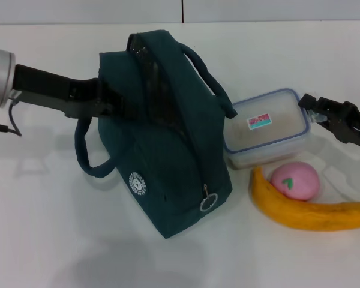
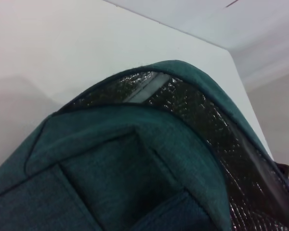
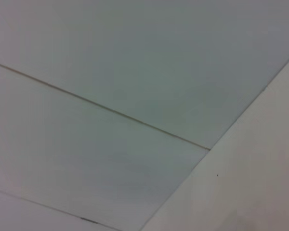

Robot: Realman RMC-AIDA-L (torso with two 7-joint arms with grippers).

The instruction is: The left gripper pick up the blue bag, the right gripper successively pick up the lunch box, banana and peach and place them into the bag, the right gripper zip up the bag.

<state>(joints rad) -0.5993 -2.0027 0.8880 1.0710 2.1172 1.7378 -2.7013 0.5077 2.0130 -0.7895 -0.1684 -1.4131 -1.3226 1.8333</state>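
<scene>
The left gripper point(image 1: 111, 102) is pressing against the bag point(image 1: 168, 150), which is standing on the bench point(image 1: 48, 228); whether it is clamping fabric I cannot tell. The right gripper point(image 1: 307, 109) is hovering at the box point(image 1: 267, 129) corner, its opening unclear. Banana point(image 1: 312, 213) and peach point(image 1: 295, 181) are lying beside the box. The narrow bag mouth risks snagging the box, toppling the bag
</scene>
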